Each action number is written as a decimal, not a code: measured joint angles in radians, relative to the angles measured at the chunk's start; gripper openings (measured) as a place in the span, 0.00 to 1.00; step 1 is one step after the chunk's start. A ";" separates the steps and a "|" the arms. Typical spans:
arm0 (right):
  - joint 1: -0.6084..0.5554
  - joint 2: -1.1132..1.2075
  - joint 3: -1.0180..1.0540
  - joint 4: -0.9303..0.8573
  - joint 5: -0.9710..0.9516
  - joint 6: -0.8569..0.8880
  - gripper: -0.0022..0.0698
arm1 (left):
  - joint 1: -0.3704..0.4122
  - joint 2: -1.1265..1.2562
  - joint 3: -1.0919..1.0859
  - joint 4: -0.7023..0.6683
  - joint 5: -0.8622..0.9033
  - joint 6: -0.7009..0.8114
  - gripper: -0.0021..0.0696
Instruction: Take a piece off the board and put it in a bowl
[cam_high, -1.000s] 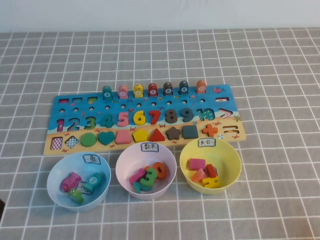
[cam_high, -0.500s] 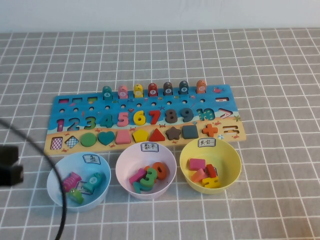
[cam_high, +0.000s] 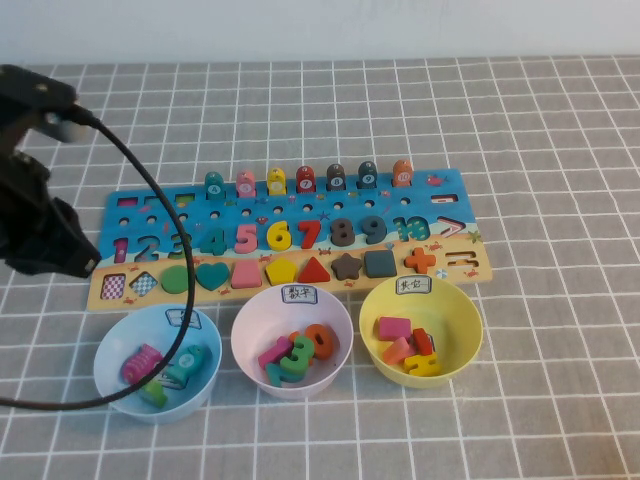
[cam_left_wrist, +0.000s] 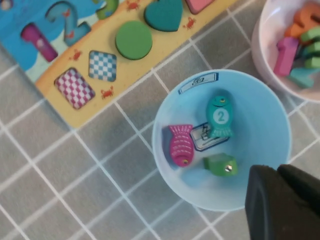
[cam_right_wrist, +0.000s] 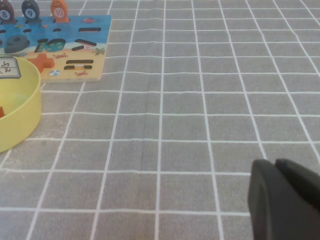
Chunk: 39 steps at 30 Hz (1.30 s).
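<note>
The green disc (cam_high: 176, 279) is left seated in the board (cam_high: 440, 185), the yellow bowl (cam_high: 468, 345) unreached, while the left gripper (cam_high: 70, 255) and right gripper (cam_right_wrist: 280, 200) are clenched empty.

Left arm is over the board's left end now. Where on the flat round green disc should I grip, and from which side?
Come straight down on the flat round green disc and pinch its rim across the width. It sits raised in the blue and tan puzzle board, teal heart close beside it, so no side approach works. The left gripper, shut above the board's left end, must open first. The right gripper sits over bare table.
</note>
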 joint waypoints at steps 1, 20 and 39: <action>0.000 0.000 0.000 0.000 0.000 0.000 0.01 | 0.000 0.025 -0.017 0.000 0.010 0.033 0.02; 0.000 0.000 0.000 0.000 0.000 0.000 0.01 | 0.000 0.338 -0.221 0.008 -0.025 0.818 0.02; 0.000 0.000 0.000 0.000 0.000 0.000 0.01 | -0.098 0.502 -0.255 0.068 -0.202 0.859 0.53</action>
